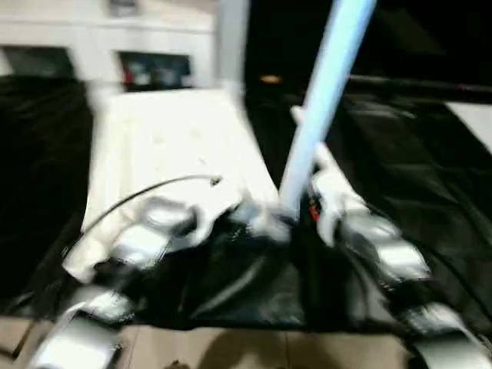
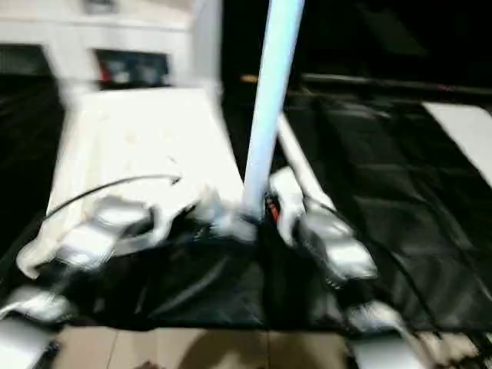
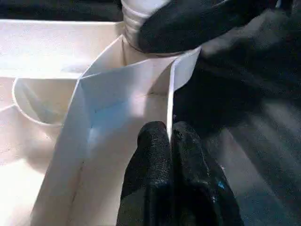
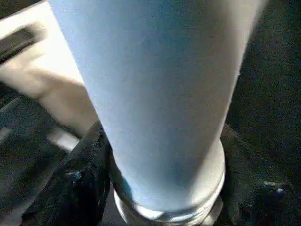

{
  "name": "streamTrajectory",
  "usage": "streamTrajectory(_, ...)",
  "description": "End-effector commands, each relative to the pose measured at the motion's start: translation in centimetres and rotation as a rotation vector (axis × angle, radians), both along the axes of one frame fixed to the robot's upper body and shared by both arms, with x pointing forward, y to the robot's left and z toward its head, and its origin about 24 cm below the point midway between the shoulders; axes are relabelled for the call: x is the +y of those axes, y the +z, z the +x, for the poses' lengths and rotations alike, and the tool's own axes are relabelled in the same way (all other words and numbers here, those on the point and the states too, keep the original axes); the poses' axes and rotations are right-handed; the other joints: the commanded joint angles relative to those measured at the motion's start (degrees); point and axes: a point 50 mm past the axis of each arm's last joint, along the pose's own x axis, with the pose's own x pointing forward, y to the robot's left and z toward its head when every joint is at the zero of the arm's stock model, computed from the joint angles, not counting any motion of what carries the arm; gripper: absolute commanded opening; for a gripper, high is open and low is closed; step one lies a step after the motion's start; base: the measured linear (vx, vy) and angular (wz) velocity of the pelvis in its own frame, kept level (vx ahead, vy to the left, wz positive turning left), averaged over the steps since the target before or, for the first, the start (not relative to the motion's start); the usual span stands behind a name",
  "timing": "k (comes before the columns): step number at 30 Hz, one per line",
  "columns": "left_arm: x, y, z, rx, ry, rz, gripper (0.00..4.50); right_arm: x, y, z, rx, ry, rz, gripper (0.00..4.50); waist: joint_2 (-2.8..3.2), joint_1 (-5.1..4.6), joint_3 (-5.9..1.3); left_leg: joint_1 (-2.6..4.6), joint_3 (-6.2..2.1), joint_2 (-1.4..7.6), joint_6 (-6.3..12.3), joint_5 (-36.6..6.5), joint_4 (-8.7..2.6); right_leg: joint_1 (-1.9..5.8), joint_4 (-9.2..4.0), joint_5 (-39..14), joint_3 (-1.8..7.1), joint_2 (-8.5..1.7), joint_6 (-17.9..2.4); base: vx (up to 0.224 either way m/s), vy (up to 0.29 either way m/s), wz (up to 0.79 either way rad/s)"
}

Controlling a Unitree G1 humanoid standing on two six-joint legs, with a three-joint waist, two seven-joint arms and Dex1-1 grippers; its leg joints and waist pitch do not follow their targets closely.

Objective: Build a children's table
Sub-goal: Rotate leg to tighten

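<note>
The white table top (image 1: 169, 138) lies underside up on a black cloth. One long white leg (image 1: 323, 92) stands upright at its near right corner, threaded end (image 3: 134, 19) at the corner socket. My right gripper (image 1: 306, 209) is closed around the base of that leg, with a black finger (image 4: 82, 181) on each side. My left gripper (image 3: 169, 141) is shut on the thin rim wall (image 3: 141, 84) of the top, right beside that corner. Another white leg (image 2: 296, 165) lies on the cloth behind my right hand.
A black cloth (image 1: 400, 154) covers the work area, with tiled floor (image 1: 231, 350) at its near edge. White cabinets (image 1: 100, 38) stand at the back. A flat white board (image 1: 477, 123) lies at the far right. A thin black cable (image 1: 154, 188) arcs over my left forearm.
</note>
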Motion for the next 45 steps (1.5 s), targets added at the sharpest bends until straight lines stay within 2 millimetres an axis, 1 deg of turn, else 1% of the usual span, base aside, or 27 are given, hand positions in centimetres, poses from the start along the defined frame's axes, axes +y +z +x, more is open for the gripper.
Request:
streamTrajectory(1,-1.0,1.7,1.3,-0.088,0.103,-0.042,0.00,1.1,-1.5,-0.1,0.067,-0.080,-0.031,2.77,-0.19,0.29,-3.45,-0.06,0.08,0.22,-0.64,-15.65,-3.73,2.79,-4.99,-25.48,1.82,-3.21,-7.03,0.000,0.000,0.00)
streamTrajectory(3,-1.9,1.5,1.2,-0.099,0.119,-0.053,0.00,2.3,-1.6,-0.1,0.050,-0.072,-0.021,2.77,-0.16,0.10,-3.48,-0.10,0.14,0.17,0.17,-15.05,-3.69,2.71,-4.90,-23.72,1.91,-3.08,-7.78,0.000,0.000,0.00)
streamTrajectory(5,-2.7,1.4,0.9,-0.099,0.099,-0.063,0.00,3.1,-1.5,-0.2,0.031,-0.047,-0.008,3.32,-0.15,0.22,-3.61,-0.21,0.24,0.25,1.03,-13.98,-3.62,2.83,-4.67,-20.71,1.96,-3.04,-8.65,0.000,0.000,0.00)
streamTrajectory(8,-3.1,1.3,0.6,-0.103,0.062,-0.059,0.00,3.6,-1.2,-0.1,0.032,-0.020,0.033,3.56,-0.07,0.19,-3.63,-0.30,0.26,0.32,1.72,-13.14,-3.66,3.02,-4.20,-16.88,1.97,-2.83,-10.06,0.000,0.000,0.00)
streamTrajectory(10,-2.9,1.3,0.5,-0.109,0.033,-0.059,0.00,3.6,-0.9,-0.1,0.015,0.015,0.021,3.68,0.08,0.17,-3.57,-0.24,0.27,0.31,1.93,-13.74,-3.69,3.06,-4.25,-16.75,1.98,-2.82,-10.42,0.000,0.000,0.00)
streamTrajectory(11,-2.7,1.3,0.4,-0.106,0.014,-0.058,0.00,3.4,-0.8,-0.1,-0.001,0.037,0.011,3.88,0.13,0.17,-3.55,-0.16,0.29,0.29,1.91,-14.36,-3.71,3.04,-4.32,-17.36,2.00,-2.86,-10.42,0.000,0.000,0.00)
streamTrajectory(14,-2.1,1.3,0.0,-0.099,-0.043,-0.060,0.00,3.0,-0.5,-0.3,-0.024,0.109,0.009,3.88,0.04,0.13,-3.52,-0.16,0.26,0.28,2.13,-15.37,-3.71,3.08,-4.53,-19.18,1.99,-2.94,-10.03,0.000,0.000,0.00)
streamTrajectory(15,-1.8,1.3,-0.2,-0.098,-0.074,-0.056,0.00,2.7,-0.3,-0.5,-0.034,0.157,0.010,3.88,0.31,0.13,-3.47,-0.06,0.24,0.34,2.07,-15.43,-3.76,2.97,-4.54,-19.30,2.04,-2.97,-10.07,0.000,0.000,0.00)
streamTrajectory(16,-1.5,1.3,-0.4,-0.091,-0.115,-0.058,0.00,2.4,-0.2,-0.8,-0.040,0.213,0.009,3.88,0.25,0.21,-3.50,0.00,0.23,0.36,2.15,-15.55,-3.75,3.00,-4.63,-19.32,2.00,-2.97,-10.06,0.000,0.000,0.00)
streamTrajectory(17,-1.5,1.3,-0.4,-0.091,-0.115,-0.058,0.00,2.4,-0.2,-0.8,-0.040,0.213,0.009,3.88,0.16,0.28,-3.55,-0.09,0.26,0.42,2.43,-15.15,-3.71,3.08,-4.44,-18.34,2.08,-2.97,-10.23,0.000,0.000,0.00)
streamTrajectory(18,-0.8,1.3,-0.8,-0.078,-0.180,-0.051,0.00,1.6,0.0,-1.4,-0.039,0.319,0.007,3.88,0.33,0.24,-3.51,-0.16,0.23,0.50,2.35,-14.91,-3.80,3.06,-4.33,-17.76,2.13,-3.01,-10.51,0.000,0.000,0.00)
streamTrajectory(19,-0.4,1.4,-1.0,-0.066,-0.215,-0.049,0.00,1.2,0.0,-1.8,-0.036,0.378,-0.002,3.88,0.20,0.47,-3.63,-0.03,0.24,0.54,2.74,-14.61,-3.68,3.25,-4.28,-16.52,2.05,-2.90,-10.80,0.000,0.000,0.00)
streamTrajectory(21,0.1,1.4,-1.4,-0.046,-0.269,-0.043,0.00,0.5,0.1,-2.3,-0.024,0.459,-0.021,3.88,0.36,0.57,-3.62,0.11,0.41,0.63,3.26,-14.19,-3.61,3.10,-3.98,-14.10,2.18,-2.84,-11.93,0.000,0.000,0.00)
streamTrajectory(22,0.4,1.5,-1.5,-0.035,-0.294,-0.039,0.00,0.1,0.1,-2.6,-0.018,0.500,-0.033,3.88,0.41,0.71,-3.59,0.04,0.41,0.63,3.32,-13.99,-3.63,3.18,-3.89,-13.55,2.10,-2.76,-12.43,0.000,0.000,0.00)
streamTrajectory(25,0.9,1.6,-1.6,-0.022,-0.326,-0.028,0.00,-0.5,0.2,-3.0,0.001,0.566,-0.055,3.88,0.57,1.58,-3.53,0.35,0.63,0.88,2.94,-14.31,-3.62,2.91,-3.77,-13.34,2.12,-2.70,-12.87,0.000,0.000,0.00)
streamTrajectory(26,1.1,1.6,-1.7,-0.018,-0.339,-0.027,0.00,-0.8,0.3,-3.2,0.008,0.592,-0.064,3.88,0.50,1.90,-3.54,0.66,0.72,0.93,2.61,-14.83,-3.59,2.75,-3.85,-13.53,2.14,-2.68,-13.01,0.000,0.000,0.00)
streamTrajectory(28,1.4,1.7,-1.8,0.003,-0.372,-0.023,0.00,-1.0,0.3,-3.6,0.024,0.648,-0.081,3.88,0.54,2.22,-3.53,0.50,0.75,0.94,2.40,-14.87,-3.61,2.93,-3.72,-13.99,2.13,-2.70,-12.83,0.000,0.000,0.00)
streamTrajectory(30,1.6,1.7,-2.0,0.017,-0.399,-0.018,0.00,-1.1,0.3,-3.8,0.033,0.677,-0.085,3.58,0.38,2.57,-3.52,0.46,0.75,0.98,2.14,-14.59,-3.64,2.89,-3.76,-14.40,2.19,-2.84,-12.36,0.000,0.000,0.00)
streamTrajectory(31,1.7,1.7,-2.1,0.025,-0.414,-0.014,0.00,-1.1,0.3,-4.0,0.040,0.695,-0.086,3.58,0.33,2.60,-3.52,0.41,0.72,0.95,2.09,-14.42,-3.67,2.93,-3.75,-14.55,2.19,-2.84,-12.22,0.000,0.000,0.00)
streamTrajectory(32,1.7,1.7,-2.1,0.030,-0.421,-0.011,0.00,-1.1,0.3,-4.1,0.044,0.704,-0.086,3.55,0.15,2.71,-3.52,0.43,0.71,0.97,1.98,-14.26,-3.69,2.93,-3.72,-15.04,2.17,-2.87,-11.97,0.000,0.000,0.00)
streamTrajectory(33,1.8,1.7,-2.2,0.034,-0.427,-0.010,0.00,-1.1,0.3,-4.2,0.048,0.713,-0.086,3.37,0.25,2.70,-3.49,0.43,0.69,0.97,1.85,-14.39,-3.71,2.86,-3.76,-15.48,2.18,-2.89,-11.86,0.000,0.000,0.00)
streamTrajectory(35,1.8,1.7,-2.2,0.036,-0.431,-0.009,0.00,-1.1,0.3,-4.3,0.053,0.725,-0.088,3.19,0.13,2.76,-3.47,0.42,0.70,0.95,1.75,-14.58,-3.71,2.84,-3.84,-16.13,2.19,-2.89,-11.61,0.000,0.000,0.00)
streamTrajectory(39,1.8,1.7,-2.1,0.027,-0.423,-0.015,0.00,-0.9,0.2,-4.5,0.060,0.728,-0.076,3.09,0.06,2.78,-3.50,0.35,0.68,0.93,1.69,-14.02,-3.68,2.85,-3.85,-16.32,2.22,-2.94,-11.18,0.000,0.000,0.00)
streamTrajectory(41,1.6,1.5,-1.9,0.015,-0.392,-0.019,0.00,-0.7,0.1,-4.5,0.057,0.698,-0.054,2.86,0.02,2.76,-3.51,0.26,0.66,0.91,1.67,-13.84,-3.69,2.89,-3.87,-16.62,2.18,-2.96,-11.00,0.000,0.000,0.00)
streamTrajectory(43,1.5,1.4,-1.8,0.007,-0.372,-0.018,0.00,-0.6,0.0,-4.4,0.055,0.675,-0.042,2.82,0.05,2.76,-3.45,0.42,0.68,0.94,1.52,-14.34,-3.70,2.72,-4.02,-17.19,2.19,-2.96,-10.97,0.000,0.000,0.00)
streamTrajectory(44,1.4,1.3,-1.6,-0.002,-0.342,-0.018,0.00,-0.4,0.0,-4.1,0.046,0.632,-0.036,2.80,-0.03,2.68,-3.41,0.32,0.63,0.88,1.39,-14.63,-3.75,2.80,-4.08,-18.11,2.17,-2.95,-10.65,0.000,0.000,0.00)
streamTrajectory(45,0.7,1.3,-1.0,-0.032,-0.257,-0.034,0.00,-0.1,-0.4,-2.9,0.017,0.472,-0.050,2.78,-0.04,2.44,-3.24,0.29,0.58,0.88,0.82,-15.06,-3.87,2.60,-4.28,-19.71,2.22,-3.09,-10.15,0.000,0.000,0.00)
